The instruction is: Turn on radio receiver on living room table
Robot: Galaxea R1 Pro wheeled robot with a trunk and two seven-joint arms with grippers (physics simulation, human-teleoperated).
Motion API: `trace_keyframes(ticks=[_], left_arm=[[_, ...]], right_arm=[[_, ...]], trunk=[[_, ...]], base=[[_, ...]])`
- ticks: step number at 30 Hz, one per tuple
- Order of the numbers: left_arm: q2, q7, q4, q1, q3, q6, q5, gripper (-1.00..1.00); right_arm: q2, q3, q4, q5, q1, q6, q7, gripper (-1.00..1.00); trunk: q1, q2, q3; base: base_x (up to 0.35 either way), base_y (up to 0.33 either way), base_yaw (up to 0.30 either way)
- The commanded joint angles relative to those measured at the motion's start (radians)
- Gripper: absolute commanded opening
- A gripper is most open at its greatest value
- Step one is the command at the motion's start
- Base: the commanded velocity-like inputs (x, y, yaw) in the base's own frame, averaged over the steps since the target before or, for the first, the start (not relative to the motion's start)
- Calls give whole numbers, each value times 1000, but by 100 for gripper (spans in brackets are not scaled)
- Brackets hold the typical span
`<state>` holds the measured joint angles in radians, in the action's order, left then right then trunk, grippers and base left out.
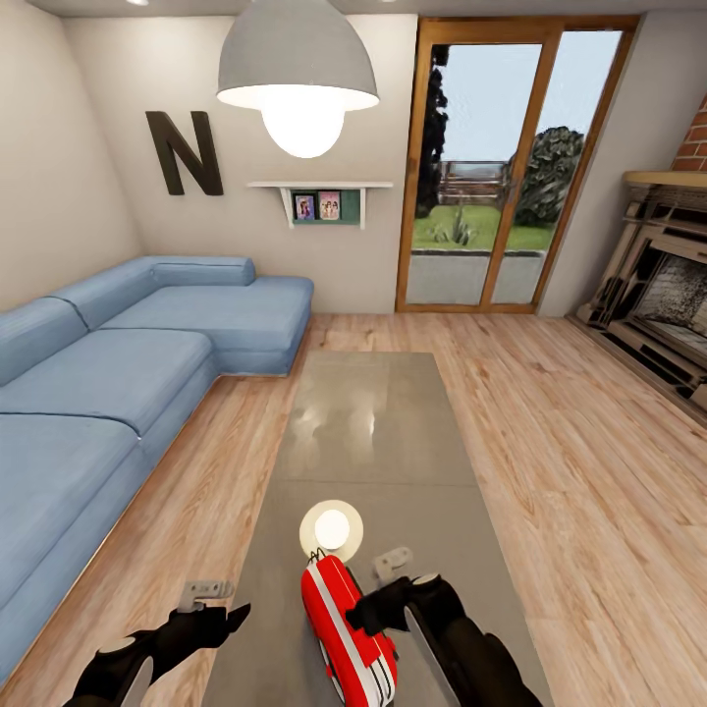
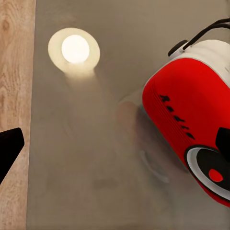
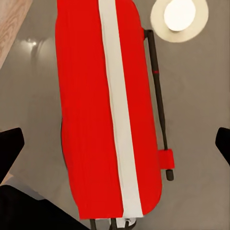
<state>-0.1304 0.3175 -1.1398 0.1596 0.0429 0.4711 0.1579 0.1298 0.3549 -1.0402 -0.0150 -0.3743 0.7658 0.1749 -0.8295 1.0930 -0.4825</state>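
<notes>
the radio receiver point(image 1: 346, 628) lies on the table point(image 1: 373, 422) near its near end, between both grippers; the left wrist view shows its face with a round dial and dark script i cannot read; the right wrist view shows its white stripe and thin black antenna point(image 3: 158, 100); left gripper point(image 1: 218, 601) spread open, empty; right gripper point(image 1: 385, 587) open just beside the case; a bright lamp reflection point(image 1: 332, 530) glows beyond it; a wall letter "n" point(image 1: 184, 152) hangs above the blue sofa point(image 1: 108, 373).

We see a red radio receiver point(image 1: 346, 633) with white stripes on a glossy grey-brown table point(image 1: 363, 422), beside a blue sofa point(image 1: 108, 383).
</notes>
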Motion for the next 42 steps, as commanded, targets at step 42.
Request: trace_keyframes(ticks=[42], left_arm=[[0,0,3,0,0,-5,2,100]], right_arm=[[45,5,351,-2,-98,-224,9,100]], trunk=[[0,0,0]], base=[[0,0,0]])
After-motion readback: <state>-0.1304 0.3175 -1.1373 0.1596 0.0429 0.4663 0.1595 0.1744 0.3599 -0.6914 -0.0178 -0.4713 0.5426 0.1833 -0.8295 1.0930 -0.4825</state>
